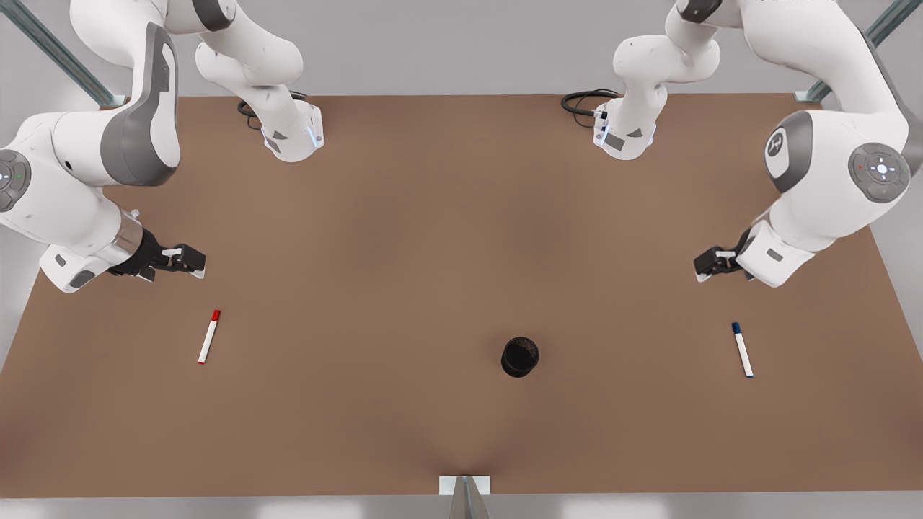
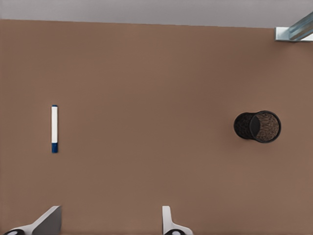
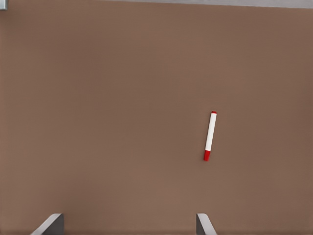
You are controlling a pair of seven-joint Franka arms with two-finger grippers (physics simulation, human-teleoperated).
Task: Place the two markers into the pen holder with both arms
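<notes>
- Nearest the front camera, a small grey metal bracket (image 1: 465, 486) sits at the near edge of the flat brown tabletop (image 1: 404, 238).
- Just beyond it, the small black cylindrical pen holder (image 1: 520, 356) stands upright on the table with its round mouth open and nothing inside; the left wrist view shows it (image 2: 257, 127) well apart from the blue marker.
- At the front view's left, the thin white-barrelled marker with a red cap and red end (image 1: 209, 336) lies flat on the brown surface, far from the cup; the right wrist view shows it (image 3: 210, 135) lying alone on the table.
- At the front view's right, the thin white-barrelled marker with a dark blue cap (image 1: 742, 349) lies flat, also well clear of the holder, and appears in the left wrist view (image 2: 54, 129).
- Right black two-finger gripper (image 1: 193, 262) hangs above the table at the front view's left, near the red-capped marker but not touching it; its fingers (image 3: 49, 224) are spread apart and hold nothing.
- Left black two-finger gripper (image 1: 703, 268) hangs at the front view's right, near the blue-capped marker and apart from it; its fingers (image 2: 46, 220) are likewise spread and hold nothing.
- Both large white jointed arms rise from bases at the far side of the table, where black cables (image 1: 588, 101) coil.
</notes>
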